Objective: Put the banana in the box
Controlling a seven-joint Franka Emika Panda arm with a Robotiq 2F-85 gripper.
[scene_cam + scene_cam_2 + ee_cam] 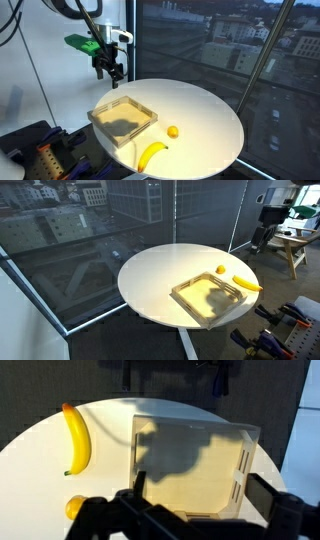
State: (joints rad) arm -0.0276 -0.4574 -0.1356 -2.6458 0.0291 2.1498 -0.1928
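The curved yellow banana (pixel 152 153) lies on the round white table (pixel 205 110) near its front edge, beside the box (pixel 122 118), a shallow tan tray. In an exterior view the banana (pixel 247 283) rests just past the box (pixel 208 300). The wrist view has the banana (pixel 76 438) at left and the box (pixel 190 465) in the middle. My gripper (pixel 112 72) hangs high above the box, open, with nothing between its fingers. It shows in the wrist view as my gripper (pixel 197 492) over the box, and at the far right as my gripper (pixel 268 230).
A small round orange fruit (pixel 173 131) sits near banana and box; it also shows as the orange fruit (pixel 221 270) and the orange fruit (pixel 74 508). Large windows surround the table. A wooden bench (pixel 290 246) stands behind the arm, and equipment (pixel 35 150) sits beside the table.
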